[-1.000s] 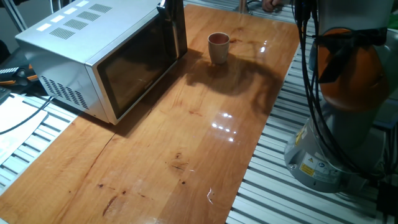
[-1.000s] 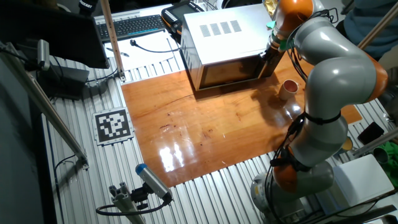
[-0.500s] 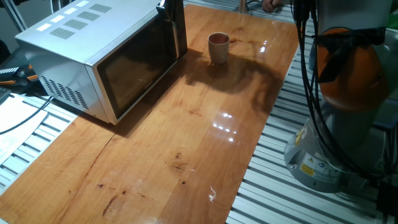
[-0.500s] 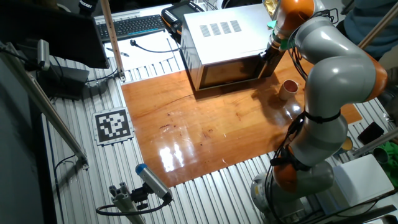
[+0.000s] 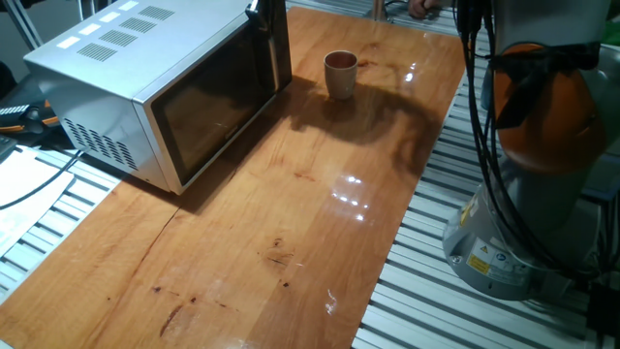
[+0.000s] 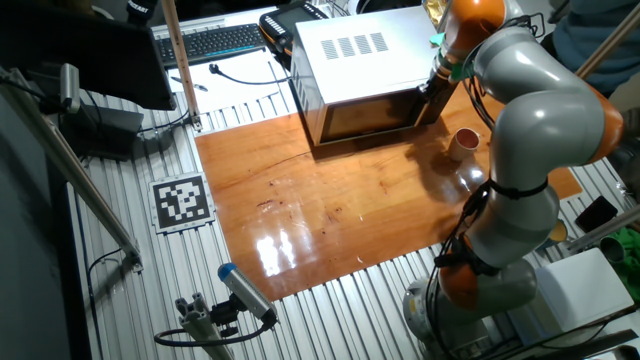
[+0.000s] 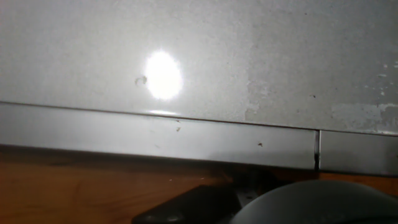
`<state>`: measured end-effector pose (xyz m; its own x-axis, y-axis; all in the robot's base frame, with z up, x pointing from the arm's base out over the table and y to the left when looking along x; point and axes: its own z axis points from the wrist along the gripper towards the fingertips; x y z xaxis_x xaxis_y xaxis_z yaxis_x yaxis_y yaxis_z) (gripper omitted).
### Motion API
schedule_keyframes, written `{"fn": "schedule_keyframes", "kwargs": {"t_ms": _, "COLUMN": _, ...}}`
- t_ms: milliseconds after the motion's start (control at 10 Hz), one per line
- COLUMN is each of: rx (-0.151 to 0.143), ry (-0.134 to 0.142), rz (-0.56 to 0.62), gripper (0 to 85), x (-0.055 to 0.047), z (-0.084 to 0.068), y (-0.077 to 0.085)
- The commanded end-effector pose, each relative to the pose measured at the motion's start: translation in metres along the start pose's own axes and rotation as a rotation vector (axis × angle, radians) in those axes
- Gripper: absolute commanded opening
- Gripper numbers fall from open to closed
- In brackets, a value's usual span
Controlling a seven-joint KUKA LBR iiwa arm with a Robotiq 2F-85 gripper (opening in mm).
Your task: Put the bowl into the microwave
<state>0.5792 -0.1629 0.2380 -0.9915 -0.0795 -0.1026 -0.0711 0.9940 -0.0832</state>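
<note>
1. Microwave (image 5: 145, 87) sits at one end of the wooden table (image 5: 291, 233), its dark glass door shut and facing across the tabletop, vent slots showing on its top and side.
2. The same microwave (image 6: 365, 75) appears in the other fixed view with the arm (image 6: 540, 120) bent over it from the near right side of the table (image 6: 300, 210).
3. The gripper (image 5: 269, 39) is a dark shape pressed up against the handle end of the door, at the corner of the microwave nearest the bowl.
4. In the other fixed view the gripper (image 6: 438, 88) hangs at that same front corner; whether its fingers are apart, together or clamped on the handle cannot be told from either fixed view.
5. The hand view does not settle it: it shows only the pale, scuffed wall of the microwave (image 7: 249, 56) filling most of the picture with a bright glare spot, a strip of wood below, and dark blurred parts at the bottom edge.
6. The bowl (image 5: 340, 74) stands upright on the table, near the handle end of the microwave but apart from it, its reddish inside open to the top.
7. In the other fixed view the bowl (image 6: 466, 142) stands just beside the arm's lower link, outside the microwave and untouched by the gripper.
8. A keyboard (image 6: 210, 42) lies to the left of the microwave, and a printed marker tag (image 6: 182, 201) lies on the slatted metal surface off the table's edge.
</note>
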Motion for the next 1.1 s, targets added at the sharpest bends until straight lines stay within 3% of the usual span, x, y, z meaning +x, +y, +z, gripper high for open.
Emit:
{"fn": "schedule_keyframes", "kwargs": {"t_ms": 0, "rx": 0.004, "ry": -0.008, "rz": -0.003, "gripper": 0.0, "x": 0.0, "z": 0.0, "y": 0.0}}
{"fn": "schedule_keyframes", "kwargs": {"t_ms": 600, "rx": 0.025, "ry": -0.013, "rz": -0.011, "gripper": 0.0, "x": 0.012, "z": -0.002, "y": -0.002}}
{"fn": "schedule_keyframes", "kwargs": {"t_ms": 1000, "rx": 0.018, "ry": 0.019, "rz": 0.006, "gripper": 0.0, "x": 0.021, "z": -0.008, "y": 0.003}}
